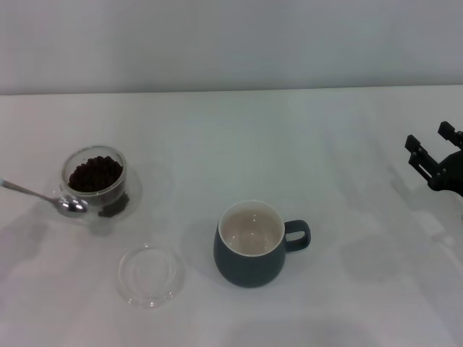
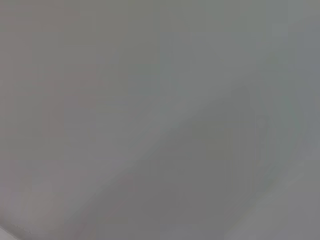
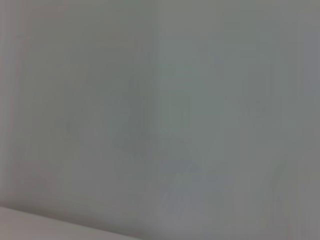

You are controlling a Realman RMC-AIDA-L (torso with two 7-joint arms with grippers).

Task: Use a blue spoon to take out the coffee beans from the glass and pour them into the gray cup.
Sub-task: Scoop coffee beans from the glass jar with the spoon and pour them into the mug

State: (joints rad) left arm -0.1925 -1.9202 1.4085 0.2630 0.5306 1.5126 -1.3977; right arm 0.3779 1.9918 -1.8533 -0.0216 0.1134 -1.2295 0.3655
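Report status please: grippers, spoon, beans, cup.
Right gripper open, at table's right edge; left unseen. Spoon beside glass of beans. Gray cup empty. Path clear.

A bare lab bench — white table (image 1: 325,144), blank wall (image 1: 231,43).

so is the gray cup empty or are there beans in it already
Empty: the head view shows the gray cup upright with a bare cream inside, while the coffee beans fill the glass.

The desk (image 1: 304,137) is showing plain white. The coffee beans (image 1: 95,174) are looking dark brown, nearly black, inside the clear glass (image 1: 93,181). The gray cup (image 1: 251,246) is showing dark blue-gray outside, cream-white within. The right end effector (image 1: 432,152) is showing black.
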